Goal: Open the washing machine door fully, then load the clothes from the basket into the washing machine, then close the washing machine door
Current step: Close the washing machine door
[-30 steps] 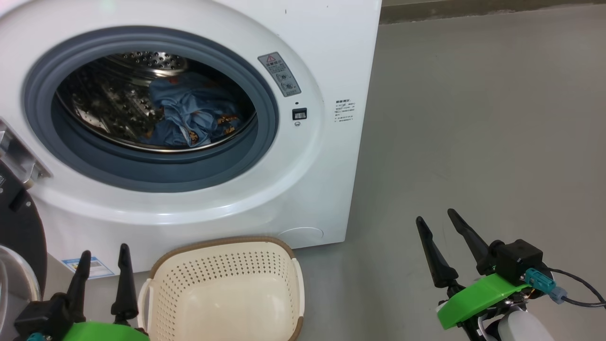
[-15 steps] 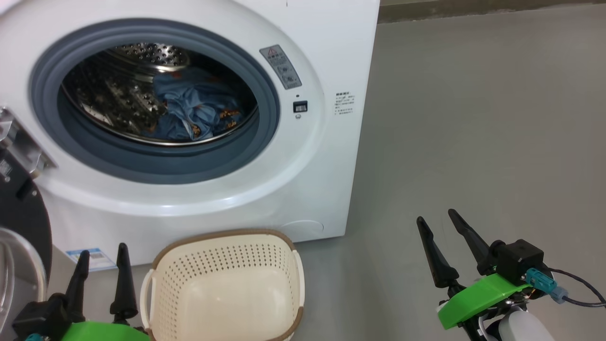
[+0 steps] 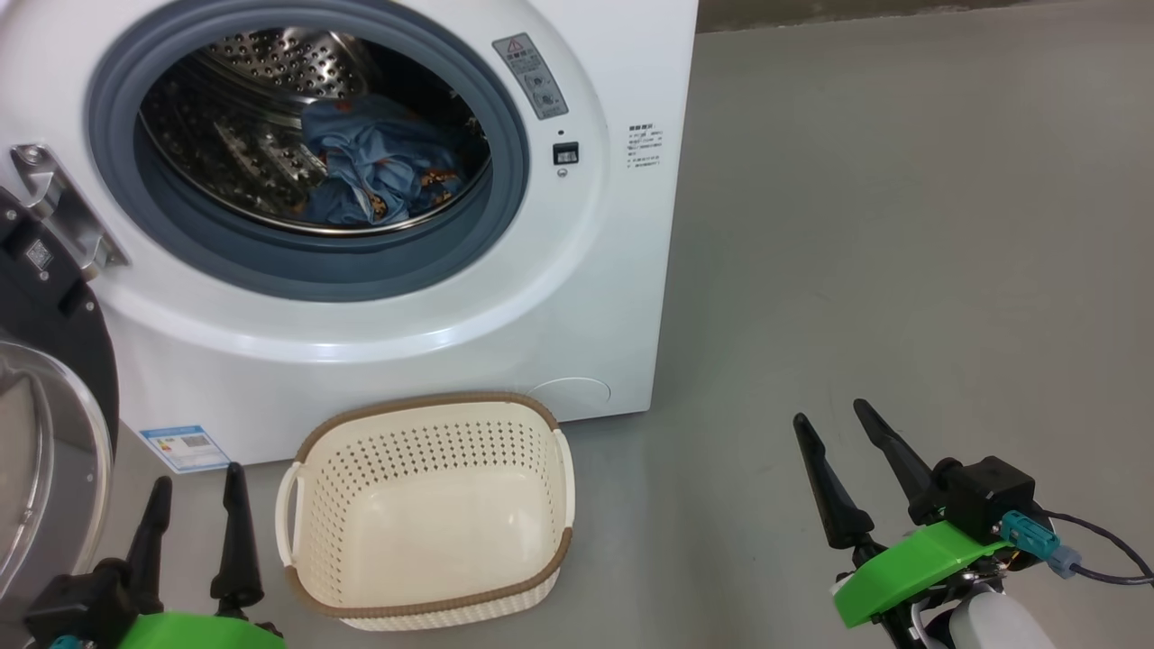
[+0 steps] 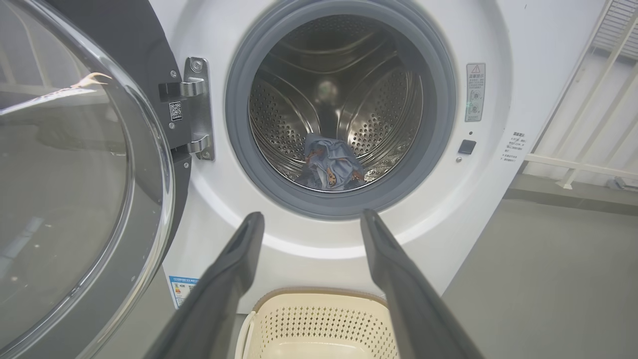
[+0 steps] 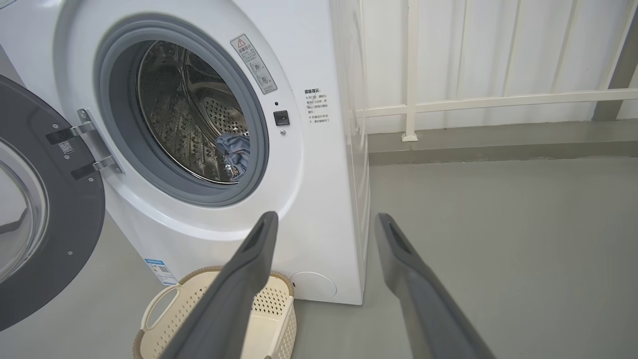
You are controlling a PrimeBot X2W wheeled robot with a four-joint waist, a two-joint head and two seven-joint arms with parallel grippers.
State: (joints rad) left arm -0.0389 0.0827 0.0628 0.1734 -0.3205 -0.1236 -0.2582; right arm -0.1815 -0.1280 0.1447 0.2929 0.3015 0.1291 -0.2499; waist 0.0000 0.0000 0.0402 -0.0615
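Inside steel drum (image 3: 234, 153) of washing machine (image 3: 541, 297): clothes (image 3: 379, 171), crumpled blue bundle, well apart from both grippers. On floor (image 3: 856, 225) just in front of mach.: basket (image 3: 424, 451), upright, just beside left gripper (image 3: 199, 478), on its right side. Far left: washing machine door (image 3: 54, 433), swung wide open, nr left gripper. Left gripper: fingers (image 3: 238, 541) parted, nothing held. Right gripper (image 3: 828, 413): same, parted w/ nothing held, well apart from basket.

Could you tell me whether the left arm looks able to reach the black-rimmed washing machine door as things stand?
Probably yes: the open, empty left gripper sits beside the black-rimmed glass door, and the cream perforated basket lies on its other side.
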